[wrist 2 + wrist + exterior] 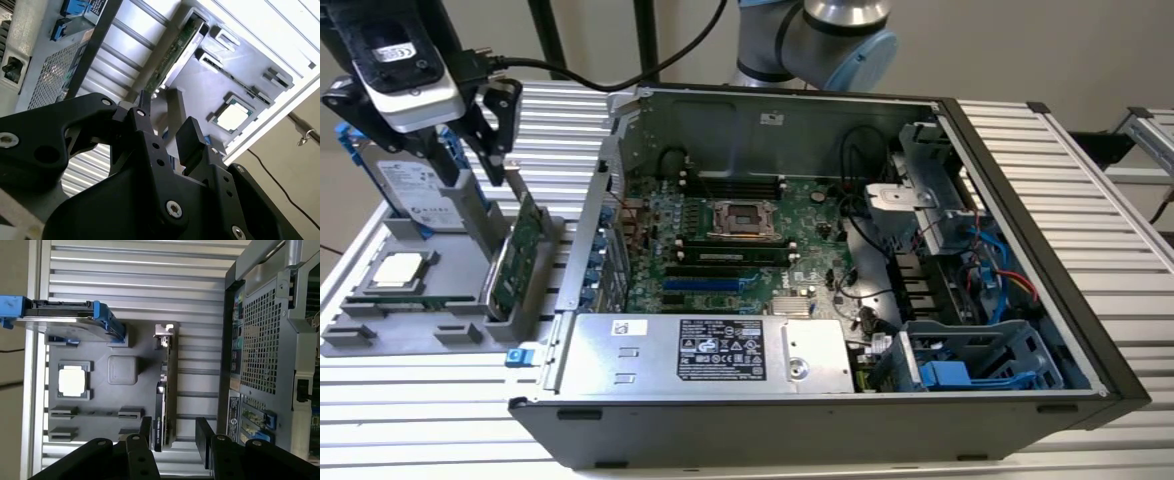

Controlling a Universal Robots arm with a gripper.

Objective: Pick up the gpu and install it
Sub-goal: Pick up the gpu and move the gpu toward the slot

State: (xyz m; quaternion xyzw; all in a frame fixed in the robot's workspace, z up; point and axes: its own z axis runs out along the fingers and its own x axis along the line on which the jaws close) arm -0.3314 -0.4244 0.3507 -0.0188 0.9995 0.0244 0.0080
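Observation:
The gpu (518,252) is a thin green card standing on edge in a slot of the grey holder tray (400,335), at the exterior view's left beside the open computer case. My gripper (478,165) hangs open above the card's far end and holds nothing. In the first wrist view the gpu (161,407), with its silver bracket (164,332), lines up between my two black fingers (146,429), which stay above it. The second wrist view shows the gripper (167,117) open, with the gpu (172,55) beyond the fingertips.
The open computer case (1014,160) lies on its side with the motherboard (734,250) and blue expansion slots (700,285) exposed. On the tray stand a silver hard drive in a blue frame (403,190) and a square CPU chip (398,272). The case wall (260,350) is close beside the gpu.

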